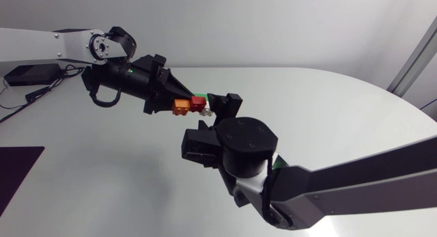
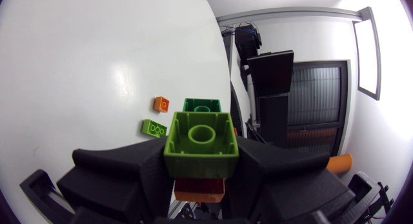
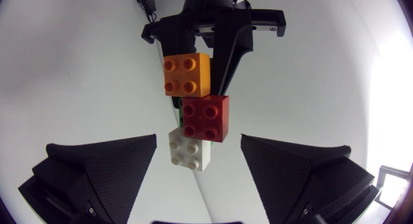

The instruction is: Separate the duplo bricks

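Note:
My left gripper (image 1: 171,100) is shut on a stack of duplo bricks held above the table. In the head view the orange brick (image 1: 181,106), red brick (image 1: 198,102) and white brick (image 1: 207,110) stick out past its fingers. The left wrist view shows a light green brick (image 2: 200,143) clamped between the fingers (image 2: 122,179), with red and orange under it. My right gripper (image 3: 200,179) stands open just in front of the stack. The white brick (image 3: 190,148) lies between its spread fingers (image 3: 103,172) without touching them; the red brick (image 3: 205,117) and orange brick (image 3: 187,74) are farther ahead.
Two loose bricks lie on the white table (image 2: 77,69) ahead of the left gripper: a small orange one (image 2: 161,104) and a lime one (image 2: 153,128). My right arm's wrist (image 1: 242,145) covers the table's middle in the head view.

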Robot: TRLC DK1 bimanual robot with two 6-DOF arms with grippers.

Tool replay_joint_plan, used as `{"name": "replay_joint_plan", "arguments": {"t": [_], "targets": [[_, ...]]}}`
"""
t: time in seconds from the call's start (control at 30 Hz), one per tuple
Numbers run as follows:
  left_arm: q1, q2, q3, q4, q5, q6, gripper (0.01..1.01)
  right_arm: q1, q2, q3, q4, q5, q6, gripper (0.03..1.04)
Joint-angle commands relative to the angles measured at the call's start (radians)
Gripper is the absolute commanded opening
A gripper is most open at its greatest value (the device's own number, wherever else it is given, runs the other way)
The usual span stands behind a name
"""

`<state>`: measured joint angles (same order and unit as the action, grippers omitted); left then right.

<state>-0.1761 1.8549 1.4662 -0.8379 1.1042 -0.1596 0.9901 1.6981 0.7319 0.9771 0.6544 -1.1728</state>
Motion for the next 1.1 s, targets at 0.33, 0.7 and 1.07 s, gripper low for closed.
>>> {"name": "replay_joint_plan", "arguments": {"t": [0.33,0.7,1.07], "targets": [[0.053,0.02,-0.024,0.025,0.072,-0.078,0.266,-0.031,0.09,0.084,0.026,-0.015,-0.044,0.83],[0.027,-0.019,-0.063,0.026,0.102,-0.093,0.259,-0.041,0.11,0.119,0.029,-0.019,-0.054,0.66],[0.046,-0.029,-0.072,0.034,0.117,-0.101,0.259,-0.041,0.118,0.124,0.034,-0.021,-0.053,0.26]]}}
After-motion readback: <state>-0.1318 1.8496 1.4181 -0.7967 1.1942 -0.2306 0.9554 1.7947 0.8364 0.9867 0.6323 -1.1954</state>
